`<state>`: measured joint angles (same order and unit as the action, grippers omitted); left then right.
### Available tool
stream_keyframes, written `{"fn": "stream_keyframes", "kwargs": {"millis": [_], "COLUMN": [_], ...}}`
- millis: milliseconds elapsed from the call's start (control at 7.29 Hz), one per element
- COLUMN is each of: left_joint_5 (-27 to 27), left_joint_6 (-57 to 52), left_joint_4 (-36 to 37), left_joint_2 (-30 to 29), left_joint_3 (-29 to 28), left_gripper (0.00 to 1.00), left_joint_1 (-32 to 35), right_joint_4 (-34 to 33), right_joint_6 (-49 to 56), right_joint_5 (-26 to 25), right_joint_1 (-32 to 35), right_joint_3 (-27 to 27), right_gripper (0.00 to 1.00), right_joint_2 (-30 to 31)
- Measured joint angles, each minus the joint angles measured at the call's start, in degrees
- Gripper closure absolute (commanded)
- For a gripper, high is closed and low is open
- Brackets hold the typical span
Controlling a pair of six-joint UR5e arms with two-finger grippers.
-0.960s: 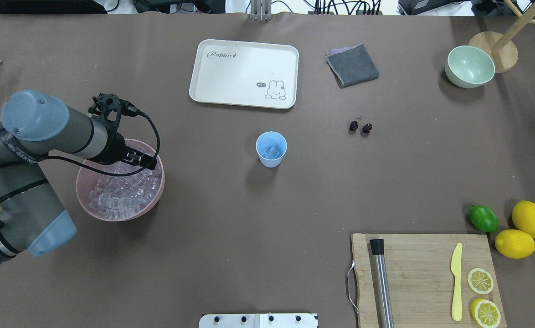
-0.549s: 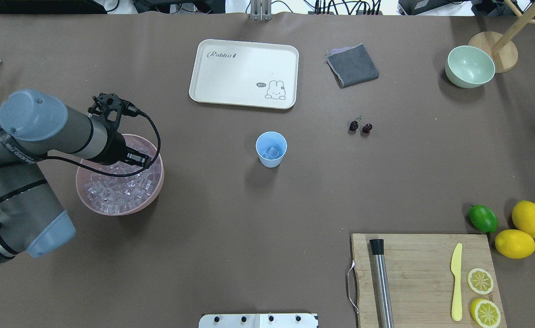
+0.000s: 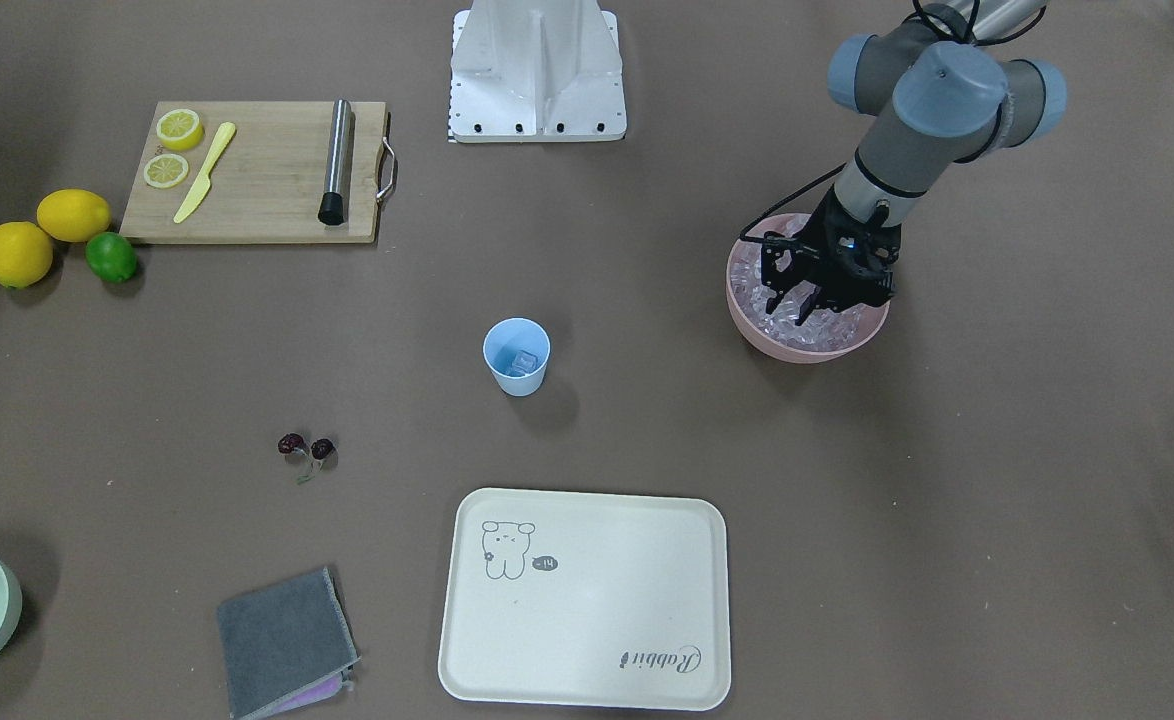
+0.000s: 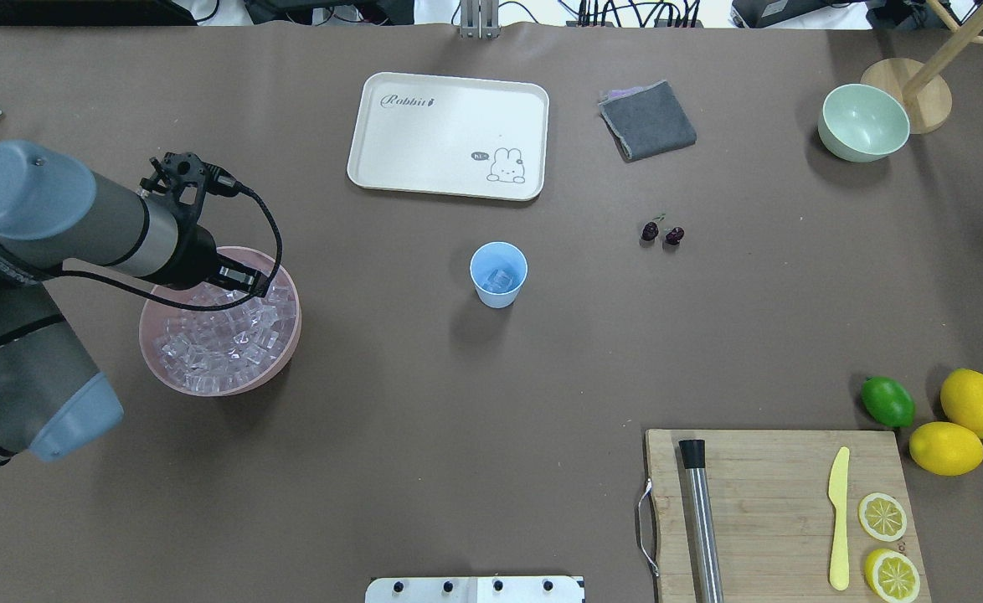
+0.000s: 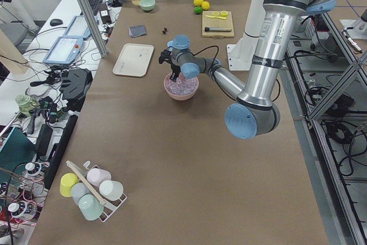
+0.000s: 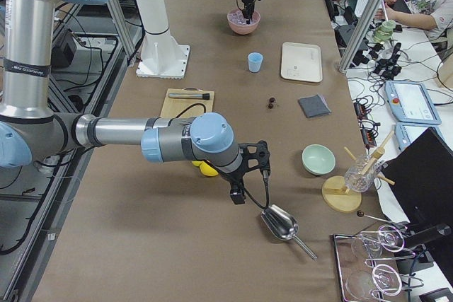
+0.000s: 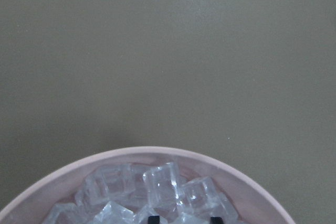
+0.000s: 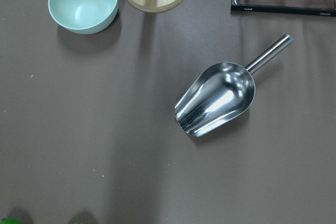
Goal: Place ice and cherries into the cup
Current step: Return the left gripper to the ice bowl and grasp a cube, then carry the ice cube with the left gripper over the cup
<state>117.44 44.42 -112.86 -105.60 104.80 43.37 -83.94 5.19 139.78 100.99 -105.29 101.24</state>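
The light-blue cup stands mid-table with a clear ice cube or two inside. The cherries lie on the table to its right, joined by stems. A pink bowl at the left holds several ice cubes. My left gripper is down in the bowl near its far rim. In the left wrist view its fingertips stand narrowly apart with an ice cube between them. My right gripper shows only in the exterior right view, above a steel scoop; I cannot tell its state.
A cream tray and a grey cloth lie behind the cup. A pale-green bowl is at the far right. A cutting board with a steel rod, knife and lemon slices sits front right, beside a lime and lemons.
My left arm and gripper have risen a little at the pink bowl, and the gripper has closed further. The cup, cherries and other things have not moved.
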Motion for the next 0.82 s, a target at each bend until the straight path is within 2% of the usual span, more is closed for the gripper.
{"fn": "stream_keyframes", "kwargs": {"millis": [137, 412, 549, 686, 823], "left_joint_5": [2.3, 2.9, 2.1, -0.8, -6.3], "left_joint_6": [0.2, 0.9, 2.3, 5.1, 7.8], "left_joint_4": [2.2, 13.5, 17.4, 18.1, 16.6], "left_joint_2": [-2.0, -14.7, -22.7, -30.0, -36.5], "left_joint_3": [0.3, -1.5, -5.1, -10.5, -16.9], "left_gripper": [1.00, 1.00, 1.00, 1.00, 1.00], "left_joint_1": [1.9, 2.8, 1.6, -1.5, -5.6], "right_joint_4": [0.0, -0.1, -0.2, -0.4, -0.5], "right_joint_6": [-0.1, -0.2, -0.2, -0.2, -0.2], "right_joint_5": [0.0, 0.3, 0.3, 0.2, 0.1], "right_joint_1": [0.0, 0.0, 0.0, 0.0, 0.0], "right_joint_3": [0.0, 0.0, 0.2, 0.6, 1.2], "right_gripper": [0.01, 0.01, 0.01, 0.01, 0.01], "right_joint_2": [0.0, 0.0, 0.1, 0.1, 0.2]}}
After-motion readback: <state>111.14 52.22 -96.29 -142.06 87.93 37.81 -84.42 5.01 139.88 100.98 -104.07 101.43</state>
